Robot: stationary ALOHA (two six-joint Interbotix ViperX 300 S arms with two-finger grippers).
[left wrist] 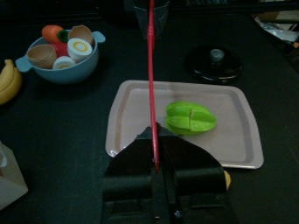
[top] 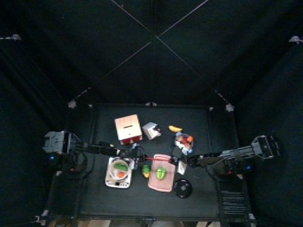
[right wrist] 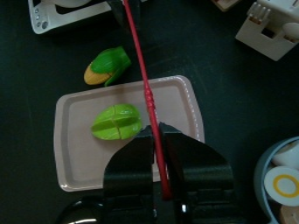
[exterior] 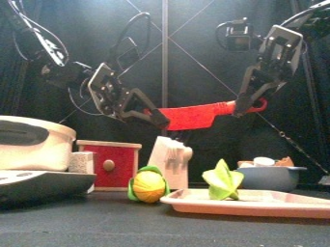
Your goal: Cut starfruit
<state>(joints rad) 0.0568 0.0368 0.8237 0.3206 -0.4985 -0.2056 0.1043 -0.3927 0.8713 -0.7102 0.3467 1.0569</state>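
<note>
The starfruit (exterior: 223, 180) is a small yellow-green fruit lying on the pink cutting board (exterior: 284, 200). It also shows in the left wrist view (left wrist: 191, 117) and the right wrist view (right wrist: 118, 122). A red knife (exterior: 200, 116) hangs level above the board, held at both ends. My left gripper (exterior: 157, 118) is shut on one end and my right gripper (exterior: 242, 104) on the other. In both wrist views the blade (left wrist: 149, 70) runs edge-on from the jaws, above and beside the fruit (right wrist: 136, 52).
A small yellow-and-green corn cob lies just left of the board. A tan-and-red box (exterior: 110, 164) and a white carton (exterior: 171, 159) stand behind it. A blue bowl (left wrist: 65, 54) of toy food, a banana (left wrist: 10, 80) and a black lid (left wrist: 218, 63) lie around the board. A white pot (exterior: 33, 145) stands at the left.
</note>
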